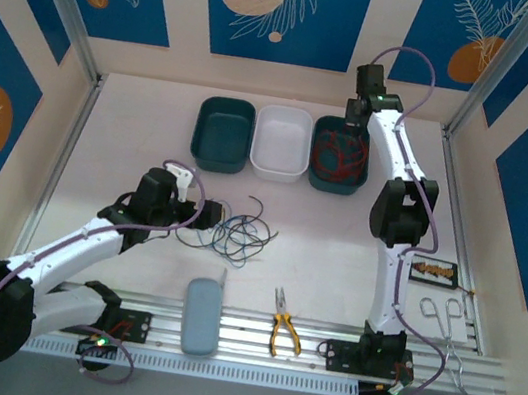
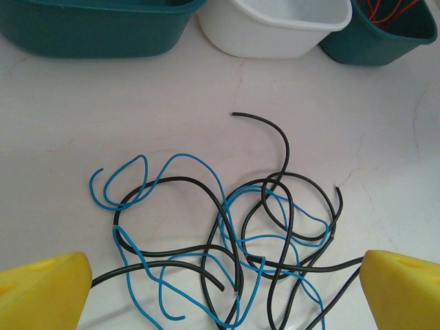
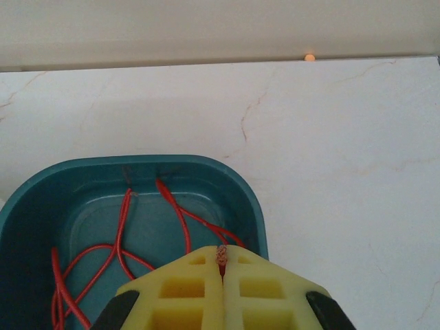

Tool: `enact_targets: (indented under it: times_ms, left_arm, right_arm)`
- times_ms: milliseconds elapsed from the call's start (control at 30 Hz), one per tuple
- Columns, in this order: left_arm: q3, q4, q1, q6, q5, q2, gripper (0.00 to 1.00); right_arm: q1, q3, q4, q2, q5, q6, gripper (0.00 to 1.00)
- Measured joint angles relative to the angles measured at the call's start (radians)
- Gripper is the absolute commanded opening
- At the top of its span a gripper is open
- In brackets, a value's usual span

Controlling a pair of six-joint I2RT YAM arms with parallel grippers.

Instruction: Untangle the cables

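Setting: white marble-look table (image 1: 150, 153), walled by pale panels carrying blue leaf-pattern prints.
Black and blue cables (image 2: 240, 227): a loose knot lying flat on the table, on the near side of the row of trays and well apart from them. Strands loop over and across one another. One black end curls free toward the white tray (image 2: 275, 31), and one blue loop trails off to the left.
Red cables (image 3: 120, 234): gathered in the right teal tray (image 3: 256, 206), curving across its floor.
Left hand (image 2: 223, 282): spread wide and low over the table, with a yellow finger (image 2: 45, 292) at each side of the knot's near edge. Black strands run up to both fingers, but whether they touch cannot be told. Nothing is pinched.
Right hand (image 3: 221, 265): yellow fingers pressed together over the rim of the right teal tray, pinching a red strand whose bare end pokes up at the seam.
Tray row: left teal tray (image 1: 224, 135), white tray and right teal tray stand side by side along the far part of the table.
Near edge: a grey-blue oblong block (image 1: 202, 316) and yellow-handled pliers (image 1: 284, 333) lie near each other on the ribbed rail between the arm bases.
Right side: a small dark tray (image 1: 434, 272) with brown contents too small to identify, and metal loop-handled tools (image 1: 442, 314) just nearer.
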Motion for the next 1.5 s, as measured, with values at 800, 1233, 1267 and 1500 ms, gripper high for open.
enact_targets:
  times_ms: [800, 1233, 1267, 1500]
  left_arm:
    - [-0.013, -0.007, 0.000, -0.016, -0.001, -0.035, 1.00]
    - [-0.013, -0.007, 0.000, -0.037, -0.002, -0.043, 1.00]
    - [-0.013, -0.008, 0.000, -0.045, -0.004, -0.043, 1.00]
    - [0.022, -0.076, 0.000, -0.107, -0.052, 0.001, 1.00]
  right_arm:
    - [0.011, 0.006, -0.067, 0.083, 0.004, 0.018, 0.38]
    - [0.022, -0.285, -0.098, -0.347, -0.105, 0.118, 0.56]
    - [0.027, -0.332, -0.092, -0.395, -0.117, 0.126, 0.57]
    - [0.121, -0.627, -0.059, -0.629, -0.207, 0.194, 0.63]
